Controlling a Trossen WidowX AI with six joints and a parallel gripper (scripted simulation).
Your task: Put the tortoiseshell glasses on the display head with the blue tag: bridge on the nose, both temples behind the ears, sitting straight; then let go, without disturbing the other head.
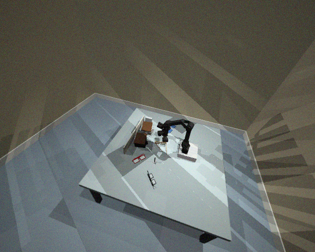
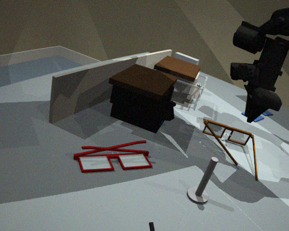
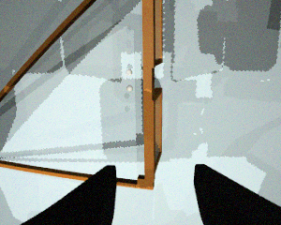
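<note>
The tortoiseshell glasses (image 2: 255,159) (image 3: 149,117), orange-brown, stand open on the table, temples spread toward the front in the exterior view. My gripper (image 3: 155,173) (image 2: 249,121) is partly open and empty, above one end of the glasses' front. In the wrist view that end of the top bar shows between the fingertips. The nearer display head (image 1: 140,139) (image 2: 139,107) is black with a brown top; no blue tag shows on it. The other head (image 1: 146,126) (image 2: 177,67) is behind it, pale with a brown top. Its face is partly hidden.
An upright panel (image 1: 130,138) (image 2: 95,79) stands beside both heads. Red glasses (image 2: 76,156), a thin post on a round base (image 2: 206,176) and black glasses (image 1: 151,179) are on the table. Blue flat pieces (image 2: 258,118) lie behind the gripper. Clear frames stand by the far head.
</note>
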